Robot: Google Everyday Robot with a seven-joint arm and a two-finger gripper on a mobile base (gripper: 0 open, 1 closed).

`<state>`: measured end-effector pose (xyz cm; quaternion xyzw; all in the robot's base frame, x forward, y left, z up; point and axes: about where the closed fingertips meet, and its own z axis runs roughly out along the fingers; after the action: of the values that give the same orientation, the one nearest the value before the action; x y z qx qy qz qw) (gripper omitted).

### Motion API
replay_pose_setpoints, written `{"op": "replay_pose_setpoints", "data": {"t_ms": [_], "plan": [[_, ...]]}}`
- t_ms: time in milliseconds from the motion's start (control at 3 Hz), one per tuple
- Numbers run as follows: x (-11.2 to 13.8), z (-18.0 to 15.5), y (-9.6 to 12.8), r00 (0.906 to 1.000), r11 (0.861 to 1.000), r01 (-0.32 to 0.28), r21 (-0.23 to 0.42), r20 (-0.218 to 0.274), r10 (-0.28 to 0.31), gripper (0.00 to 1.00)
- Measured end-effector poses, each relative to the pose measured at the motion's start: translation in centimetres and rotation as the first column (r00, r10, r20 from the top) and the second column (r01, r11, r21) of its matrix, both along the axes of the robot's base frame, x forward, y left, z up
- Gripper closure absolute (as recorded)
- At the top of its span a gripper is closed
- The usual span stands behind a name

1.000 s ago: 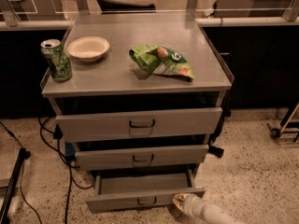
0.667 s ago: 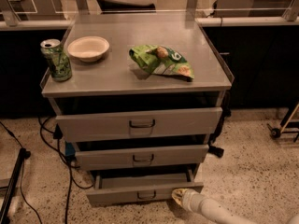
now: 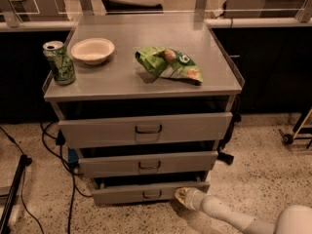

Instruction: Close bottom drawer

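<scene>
One risk: the hand (image 3: 183, 197), open or closed I cannot tell, sits at the right end of the bottom drawer (image 3: 129, 195); an off-centre push could jam it.

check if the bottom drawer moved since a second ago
Yes, the bottom drawer slid in under the middle drawer; the tool sits at its front's right end.

Lab-like workspace, speckled floor (image 3: 273, 179), loose cables (image 3: 50, 147), grey metal drawer cart (image 3: 122, 77), hand (image 3: 181, 196) by the bottom drawer (image 3: 126, 194)
</scene>
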<state>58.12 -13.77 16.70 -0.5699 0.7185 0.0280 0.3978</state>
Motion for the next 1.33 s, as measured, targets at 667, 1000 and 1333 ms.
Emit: {"op": "replay_pose_setpoints", "data": {"t_ms": [667,1000,1333], "plan": [[3.2,0.0,1.2,1.0000,1.000,0.006,-0.017,-0.007,-0.006,1.00],[3.0,0.1,1.3,0.9997,1.000,-0.006,-0.028,-0.024,0.005,1.00],[1.6,0.0,0.8,0.9968,0.998,-0.023,-0.057,-0.078,0.018,1.00]]}}
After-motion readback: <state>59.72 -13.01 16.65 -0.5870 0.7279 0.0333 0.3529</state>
